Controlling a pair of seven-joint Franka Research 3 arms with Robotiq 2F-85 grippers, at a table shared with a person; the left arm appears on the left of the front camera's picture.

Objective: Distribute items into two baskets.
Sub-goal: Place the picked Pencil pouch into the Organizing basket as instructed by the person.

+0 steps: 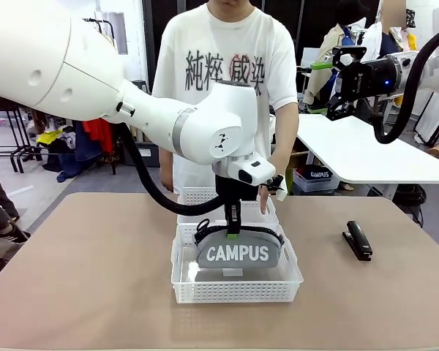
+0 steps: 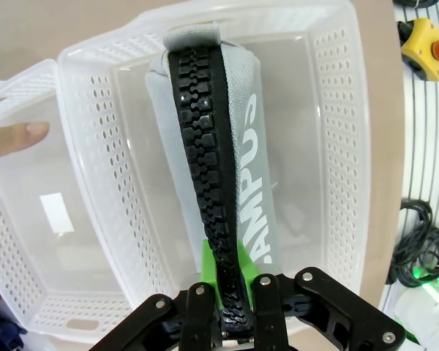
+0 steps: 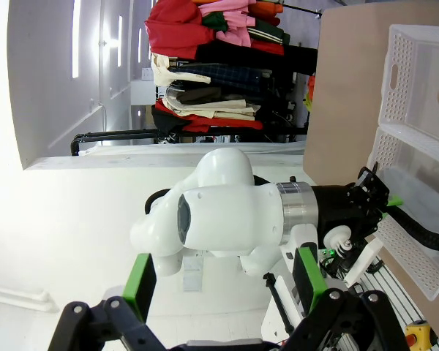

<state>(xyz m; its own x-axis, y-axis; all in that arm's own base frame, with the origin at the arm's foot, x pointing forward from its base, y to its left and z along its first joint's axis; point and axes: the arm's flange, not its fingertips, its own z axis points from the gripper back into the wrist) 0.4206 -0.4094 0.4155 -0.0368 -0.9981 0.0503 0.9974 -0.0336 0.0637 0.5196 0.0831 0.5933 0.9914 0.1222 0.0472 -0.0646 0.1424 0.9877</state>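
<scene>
The grey "CAMPUS" pouch point(image 1: 238, 253) hangs upright above the floor of the near white basket point(image 1: 234, 291), its black zipper point(image 2: 205, 168) on top. My left gripper point(image 1: 233, 231) is shut on the pouch's zipper edge; the green pads point(image 2: 214, 272) pinch it. Behind it, touching, sits the second white basket point(image 1: 197, 196), with nothing in it, and a person's hand point(image 1: 269, 199) rests at its rim. The black stapler point(image 1: 358, 240) lies on the table to the right. My right gripper point(image 1: 335, 79) hangs open high at the upper right, far from everything; its green pads point(image 3: 307, 281) hold nothing.
A person in a white T-shirt stands at the far side of the brown table point(image 1: 88, 278). A fingertip point(image 2: 14, 139) shows at the far basket's edge. A yellow emergency-stop box point(image 2: 426, 45) sits off the table's side. A white table point(image 1: 366, 157) stands behind at right.
</scene>
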